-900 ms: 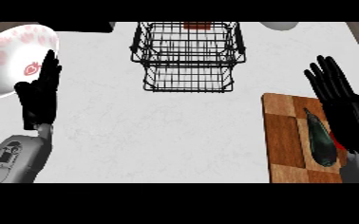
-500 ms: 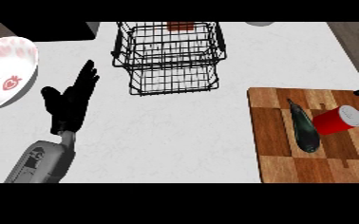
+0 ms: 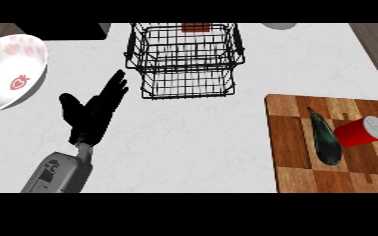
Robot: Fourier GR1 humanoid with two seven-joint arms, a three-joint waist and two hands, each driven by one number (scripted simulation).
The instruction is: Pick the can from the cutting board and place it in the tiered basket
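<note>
Standing upright on wooden cutting board [image 3: 291, 145]: red cylindrical can [image 3: 356, 132], at board's right edge, touching or just beside dark glossy eggplant [image 3: 325, 139]. Board patchwork-grained, rectangular. Black wire tiered basket [image 3: 184, 60] up-left of board, well apart, open grid mesh. Left hand [image 3: 92, 112] far left of board, black fingers straight and spread, holding nothing. White round bowl [image 3: 18, 70], red pattern, beyond hand. Right hand unseen. Counter pale, faintly marbled.

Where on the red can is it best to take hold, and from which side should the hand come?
Probably round the red can's curved side wall, at mid-height, coming from above. It stands upright on the cutting board, and the dark eggplant lies close on its left, so a sideways approach from there looks blocked.
</note>
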